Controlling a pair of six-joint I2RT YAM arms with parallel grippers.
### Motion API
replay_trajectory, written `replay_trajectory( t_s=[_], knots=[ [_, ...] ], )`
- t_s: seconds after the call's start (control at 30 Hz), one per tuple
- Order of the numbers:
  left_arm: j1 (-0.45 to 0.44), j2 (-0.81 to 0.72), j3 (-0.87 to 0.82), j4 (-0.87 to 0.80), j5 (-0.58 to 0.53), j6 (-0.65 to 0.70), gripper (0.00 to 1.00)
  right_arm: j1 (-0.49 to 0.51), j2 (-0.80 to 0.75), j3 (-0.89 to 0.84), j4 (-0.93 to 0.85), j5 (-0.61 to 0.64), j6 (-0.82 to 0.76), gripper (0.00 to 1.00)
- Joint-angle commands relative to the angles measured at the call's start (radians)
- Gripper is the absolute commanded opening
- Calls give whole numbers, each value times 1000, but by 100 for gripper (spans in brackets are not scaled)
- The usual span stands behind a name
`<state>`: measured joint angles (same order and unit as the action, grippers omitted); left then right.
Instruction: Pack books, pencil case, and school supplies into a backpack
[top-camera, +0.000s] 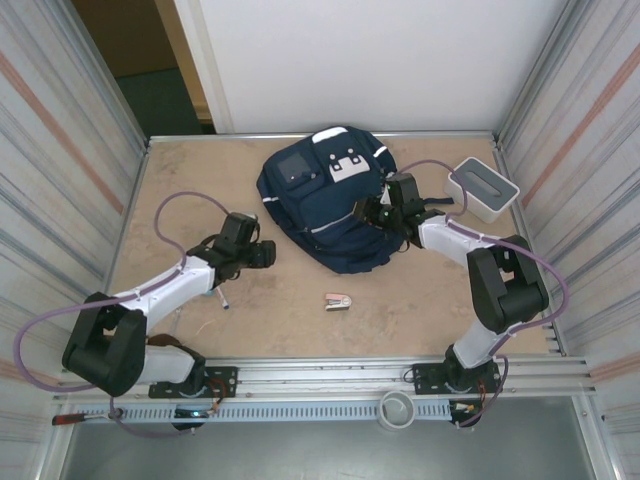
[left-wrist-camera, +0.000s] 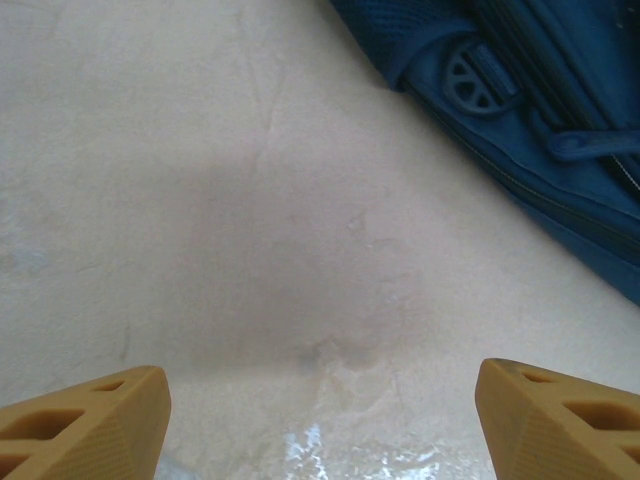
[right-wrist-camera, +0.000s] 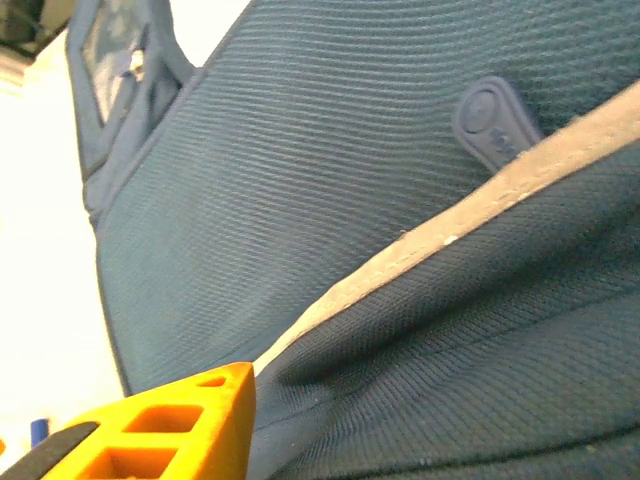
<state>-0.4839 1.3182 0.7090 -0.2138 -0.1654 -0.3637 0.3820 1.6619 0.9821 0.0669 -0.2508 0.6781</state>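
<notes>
Left gripper (left-wrist-camera: 320, 400): jaws wide, nothing between; bare table (left-wrist-camera: 200, 200) beneath, backpack (left-wrist-camera: 560, 150) edge near.
Right gripper (top-camera: 364, 212): at backpack's right edge; spread cannot be told.
Stapler (top-camera: 338, 301): alone, room around.

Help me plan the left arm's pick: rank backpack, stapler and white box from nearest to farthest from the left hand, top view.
1. Backpack, just right of the left hand.
2. Stapler, toward the front, centre.
3. White box, far right.
</notes>
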Motion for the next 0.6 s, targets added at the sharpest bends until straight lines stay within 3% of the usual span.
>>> replay_trajectory(
  t_s=[0.0,0.17,0.37,0.5,0.57],
  knots=[
    [-28,1,22,-26,13,22,80,13,-20,38,70,-61,19,26],
    [-138,4,10,88,97,148,80,14,-62,57,83,-104,33,12],
    [-360,13,-55,297,201,464,83,14,-85,107,70,-151,54,9],
    [-379,48,-97,392,381,575,83,12,-84,131,71,-174,80,9],
    [-394,75,-100,412,415,616,84,11,-85,141,80,-186,97,9]
  ],
)
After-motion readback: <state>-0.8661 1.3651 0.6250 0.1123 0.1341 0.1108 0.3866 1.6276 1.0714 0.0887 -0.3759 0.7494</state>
